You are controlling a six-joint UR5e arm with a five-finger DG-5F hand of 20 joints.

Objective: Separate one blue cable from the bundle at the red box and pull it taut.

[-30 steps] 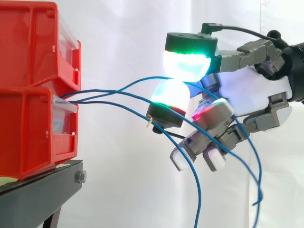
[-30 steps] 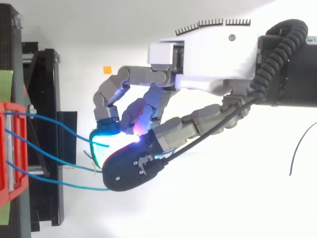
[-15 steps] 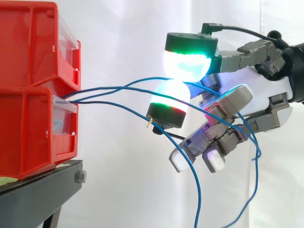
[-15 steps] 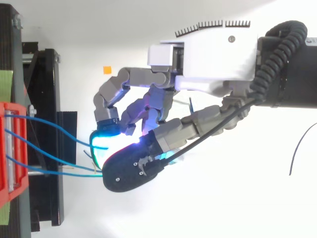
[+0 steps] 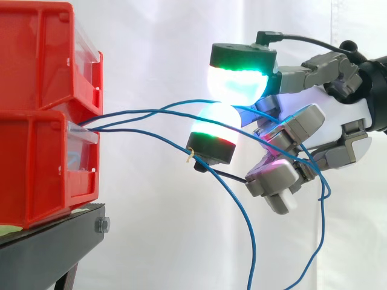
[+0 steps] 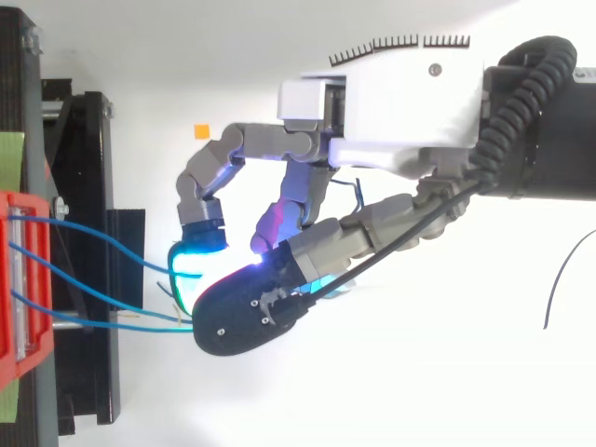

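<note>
Side view showed the hand (image 5: 329, 118) still pinching one blue cable (image 5: 187, 101) between its green-glowing pads (image 5: 239, 81), near the red box (image 5: 42, 163). Since the earlier frame its lower fingers (image 5: 272, 180) had curled further inward. The other blue cables (image 5: 254, 248) sagged below.

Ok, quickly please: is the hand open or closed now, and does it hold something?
Hand: closed, its glowing fingertips pinching one blue cable.
</note>
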